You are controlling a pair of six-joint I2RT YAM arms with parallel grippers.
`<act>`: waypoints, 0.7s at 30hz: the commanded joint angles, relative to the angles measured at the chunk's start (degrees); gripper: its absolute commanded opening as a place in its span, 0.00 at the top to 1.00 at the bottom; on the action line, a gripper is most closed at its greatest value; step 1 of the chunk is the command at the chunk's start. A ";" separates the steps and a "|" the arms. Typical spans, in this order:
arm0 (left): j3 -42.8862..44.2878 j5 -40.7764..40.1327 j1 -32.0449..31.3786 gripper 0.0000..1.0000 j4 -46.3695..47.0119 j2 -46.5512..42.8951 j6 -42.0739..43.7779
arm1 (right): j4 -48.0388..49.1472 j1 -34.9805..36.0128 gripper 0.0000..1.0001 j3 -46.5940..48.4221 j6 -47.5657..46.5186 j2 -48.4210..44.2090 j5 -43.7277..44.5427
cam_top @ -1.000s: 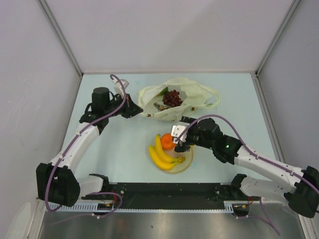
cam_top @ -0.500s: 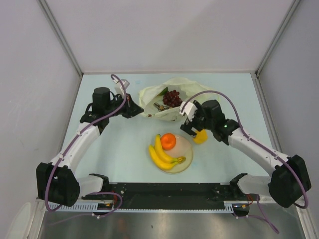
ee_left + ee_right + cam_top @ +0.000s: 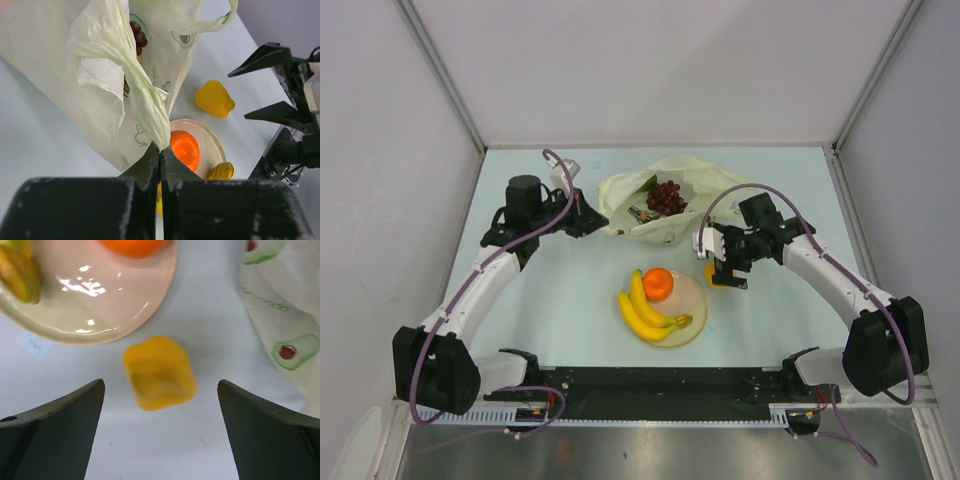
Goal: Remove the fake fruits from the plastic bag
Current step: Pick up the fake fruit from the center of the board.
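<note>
Two yellow plastic bananas [image 3: 642,310] and one round orange fruit [image 3: 658,283] lie on the round cream plate [image 3: 692,298]; one lumpy yellow fruit [image 3: 159,372] sits beside it, between the wide-apart right jaws, untouched. Left jaws clamp the translucent pale-green plastic bag [image 3: 715,190] beyond the plate.

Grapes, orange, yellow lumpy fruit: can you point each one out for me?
grapes [image 3: 666,196], top view, middle of the bunch.
orange [image 3: 658,284], top view, its centre.
yellow lumpy fruit [image 3: 159,372], right wrist view, middle of its upper face.

Bright, even overhead light w/ soft shadows. Glare spots on plate [image 3: 100,305], right wrist view. Close-up left end effector [image 3: 160,150] blurry in fg; top view sharp.
</note>
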 commanded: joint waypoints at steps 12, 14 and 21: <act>1.44 -0.14 -0.36 0.97 0.52 1.08 1.85 | -0.81 -0.09 0.00 2.27 -13.50 9.79 -2.57; 1.79 -0.23 -0.36 0.97 0.35 1.43 1.93 | -1.24 0.87 0.05 2.27 -15.08 10.76 -2.48; 1.97 0.03 -0.36 0.97 0.79 2.31 1.41 | -8.36 8.16 0.43 3.85 -15.26 10.85 -2.48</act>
